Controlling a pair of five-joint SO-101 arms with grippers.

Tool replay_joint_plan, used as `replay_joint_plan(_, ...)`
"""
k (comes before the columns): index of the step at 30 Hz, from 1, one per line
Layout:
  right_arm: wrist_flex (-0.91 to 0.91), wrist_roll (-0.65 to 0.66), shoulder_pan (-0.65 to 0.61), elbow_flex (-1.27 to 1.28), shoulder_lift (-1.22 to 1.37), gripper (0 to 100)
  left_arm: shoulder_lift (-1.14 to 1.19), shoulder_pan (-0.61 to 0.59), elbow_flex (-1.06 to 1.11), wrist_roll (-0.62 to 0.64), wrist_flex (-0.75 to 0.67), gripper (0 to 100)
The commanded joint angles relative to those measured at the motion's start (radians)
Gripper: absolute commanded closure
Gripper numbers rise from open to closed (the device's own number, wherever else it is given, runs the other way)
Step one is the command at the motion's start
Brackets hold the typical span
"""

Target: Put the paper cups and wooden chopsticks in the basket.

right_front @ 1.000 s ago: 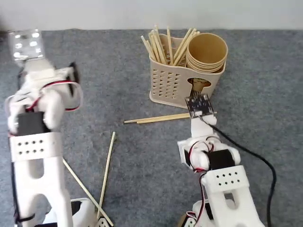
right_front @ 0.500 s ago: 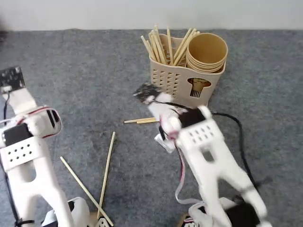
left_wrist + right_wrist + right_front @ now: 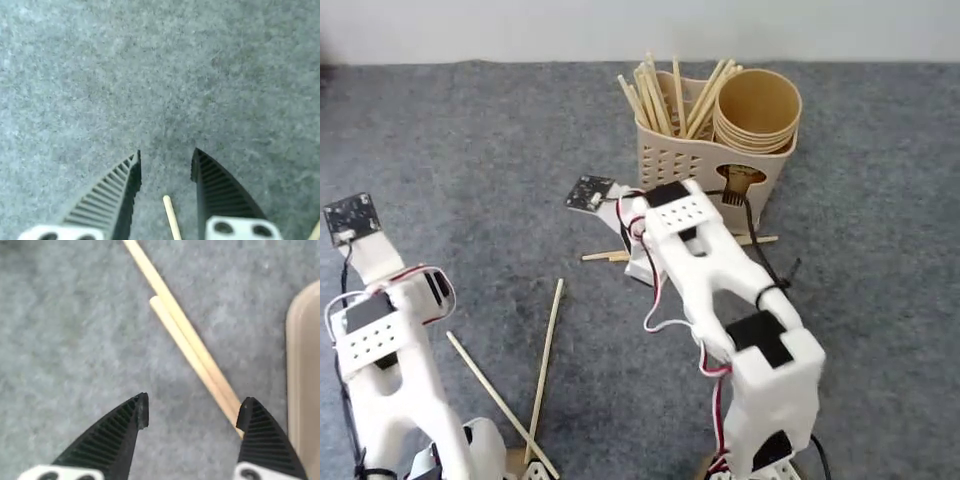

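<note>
The right tool (image 3: 195,410), released, stood above a pair of chopsticks (image 3: 185,335) lying just before the basket (image 3: 690,175). The paper cups (image 3: 757,110) sat inside the basket. The left tool (image 3: 165,160), also released, hung well apart from it over a chopstick end (image 3: 171,217).

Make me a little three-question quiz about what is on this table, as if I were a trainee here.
1. True or false: the paper cups already sit stacked inside the basket.
2. Pick one. The right pincer is: A) open over a pair of chopsticks lying on the carpet; B) shut on a cup; C) shut on a single chopstick.
3. Short answer: what lies between the open fingers of the left pincer?

Key: 1 true; 2 A; 3 the end of a chopstick.
</note>
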Motion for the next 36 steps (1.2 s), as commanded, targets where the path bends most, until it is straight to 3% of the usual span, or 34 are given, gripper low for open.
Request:
replay_joint_plan(1, -0.013, 0.012, -0.031, -0.101, 0.022, 70.4, -0.031, -0.002, 0.018, -0.012, -0.049, 83)
replay_joint_plan(13, -0.004, 0.006, -0.059, -0.333, 0.277, 70.6, -0.031, 0.0, 0.053, -0.015, -0.063, 84)
replay_joint_plan(22, 0.044, 0.005, -0.059, -0.361, 0.297, 99.3, -0.028, 0.0, 0.054, -0.015, -0.063, 84)
replay_joint_plan(29, 0.122, -0.069, -0.065, -0.362, 0.275, 99.1, -0.029, -0.002, 0.062, -0.015, -0.063, 84)
replay_joint_plan(36, 0.222, -0.081, -0.067, -0.362, 0.085, 99.1, -0.029, -0.002, 0.062, -0.017, -0.063, 84)
